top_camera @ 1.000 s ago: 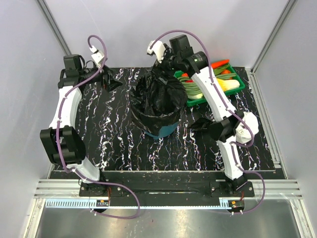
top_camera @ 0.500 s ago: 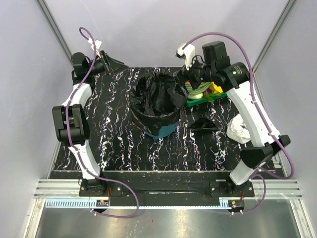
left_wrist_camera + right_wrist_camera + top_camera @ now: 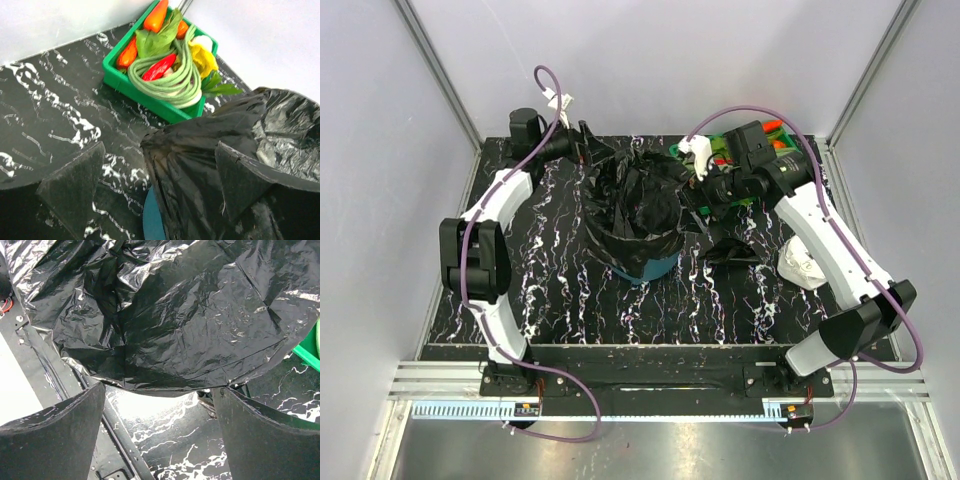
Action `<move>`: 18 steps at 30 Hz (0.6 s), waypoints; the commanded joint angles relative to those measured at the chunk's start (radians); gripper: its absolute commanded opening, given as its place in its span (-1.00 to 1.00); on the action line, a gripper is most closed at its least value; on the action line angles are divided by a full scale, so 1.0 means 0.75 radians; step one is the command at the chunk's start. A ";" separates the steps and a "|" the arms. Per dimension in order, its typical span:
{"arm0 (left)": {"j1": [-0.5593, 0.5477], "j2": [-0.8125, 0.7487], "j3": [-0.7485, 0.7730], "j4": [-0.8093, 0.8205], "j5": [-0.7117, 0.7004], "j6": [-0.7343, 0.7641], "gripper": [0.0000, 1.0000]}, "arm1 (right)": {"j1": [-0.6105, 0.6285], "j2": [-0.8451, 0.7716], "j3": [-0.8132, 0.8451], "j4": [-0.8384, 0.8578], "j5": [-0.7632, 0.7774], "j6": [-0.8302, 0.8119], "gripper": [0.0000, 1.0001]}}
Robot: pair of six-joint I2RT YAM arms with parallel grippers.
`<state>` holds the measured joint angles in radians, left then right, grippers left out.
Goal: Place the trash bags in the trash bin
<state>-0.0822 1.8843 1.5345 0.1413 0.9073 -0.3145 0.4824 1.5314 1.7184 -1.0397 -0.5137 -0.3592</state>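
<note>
While the left claw and right claw gape wide, pale walls border the marbled table.

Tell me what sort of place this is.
Probably a robot test cell, not a real kitchen: blank white walls on aluminium posts, robot arms mounted at a marbled table, staged props like the trash bin and vegetable tray.

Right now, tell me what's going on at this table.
Both grippers are working at a teal trash bin with black trash bags bunched in and draped over its mouth. The left gripper is open and straddles the bag edge at the far left rim. The right gripper is open too, facing the bags from the right side. What looks like another black bag lies on the table beside the bin, not yet in.
</note>
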 commanded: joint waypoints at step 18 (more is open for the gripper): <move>-0.019 -0.330 -0.271 -0.092 -0.128 0.227 0.88 | -0.028 0.171 0.265 -0.037 0.294 0.311 0.72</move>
<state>-0.0898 1.7081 1.3407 0.0509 0.8272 -0.1852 0.4698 1.6310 1.8740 -1.0462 -0.3542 -0.1616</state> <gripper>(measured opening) 0.940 0.877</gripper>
